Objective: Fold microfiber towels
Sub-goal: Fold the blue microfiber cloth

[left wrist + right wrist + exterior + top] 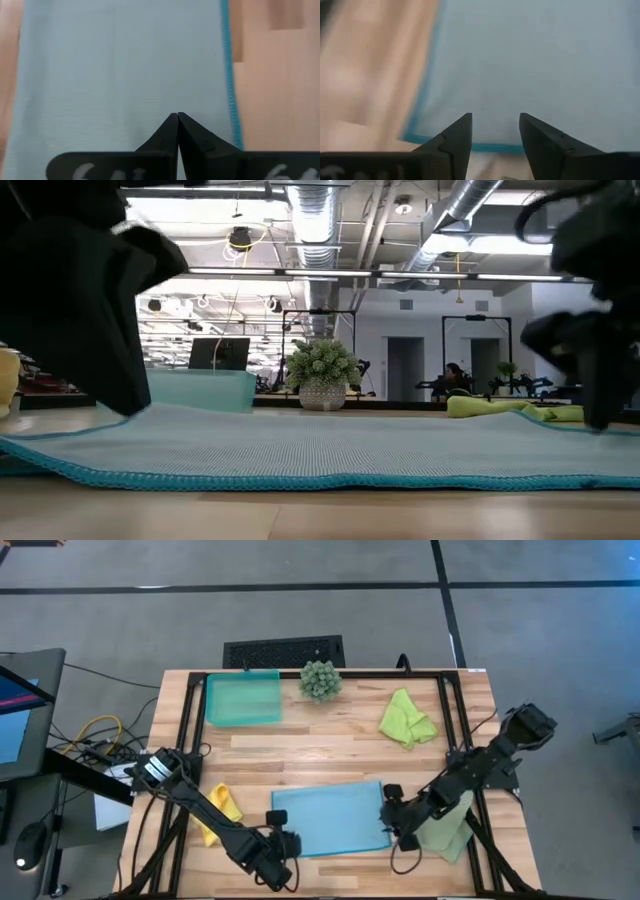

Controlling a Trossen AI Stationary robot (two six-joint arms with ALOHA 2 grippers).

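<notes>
Four microfiber towels on the wooden table [330, 745], one of each colour.

1. Light blue towel [330, 817]: spread flat near the front edge of the table, centre, darker teal stitched border visible all round. Both grippers are at it.
2. Lime green towel [407, 718]: crumpled, rear right of the table, well apart from the arms.
3. Yellow towel [222, 810]: bunched at front left, partly under the left arm.
4. Pale sage green towel [447, 830]: at front right, just beside the blue one, partly under the right arm.

Left gripper [283, 841]: at the front left corner of the blue towel. Fingertips pressed together with no gap in the wrist view; the towel lies just ahead of them, and no fold of cloth shows between them.

Right gripper [392, 823]: at the right edge of the blue towel. Fingers parted, a clear gap between them, nothing in the gap; the towel's border shows between and beyond them.

Other items, one each: teal translucent tray [242, 699] at rear left; spiky green ball-shaped plant [320, 680] at rear centre, just beside the tray.
</notes>
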